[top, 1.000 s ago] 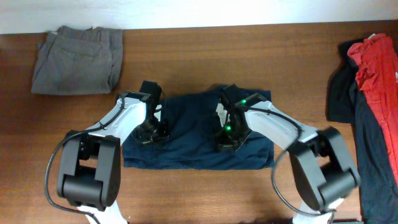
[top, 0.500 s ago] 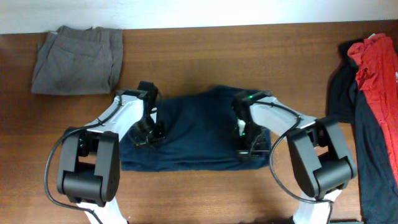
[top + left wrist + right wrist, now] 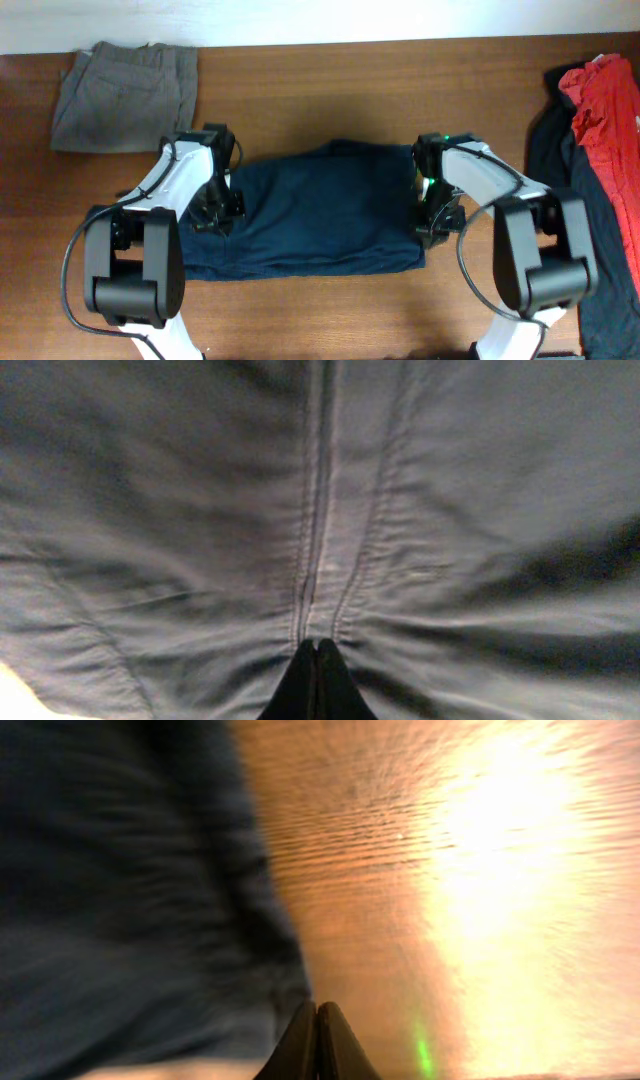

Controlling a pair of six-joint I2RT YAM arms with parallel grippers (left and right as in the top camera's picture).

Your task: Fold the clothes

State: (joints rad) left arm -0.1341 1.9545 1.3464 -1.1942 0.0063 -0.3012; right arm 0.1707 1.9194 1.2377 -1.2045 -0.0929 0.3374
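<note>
1. Trousers (image 3: 310, 215) of dark navy cloth are lying folded in a wide band on the middle of the table (image 3: 320, 90).
2. The left gripper (image 3: 315, 650) is resting on their left end beside a seam, its fingers pressing together.
3. The right gripper (image 3: 317, 1015) is sitting at their right edge, fingers likewise pressing together, with bare wood just beside.
4. Grey trousers (image 3: 125, 95) are lying folded at the far left.

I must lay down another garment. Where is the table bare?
Bare wood lies at the back, between the grey trousers and the red and black clothes. Crowded middle: navy trousers, left hand and right hand at their ends.
</note>
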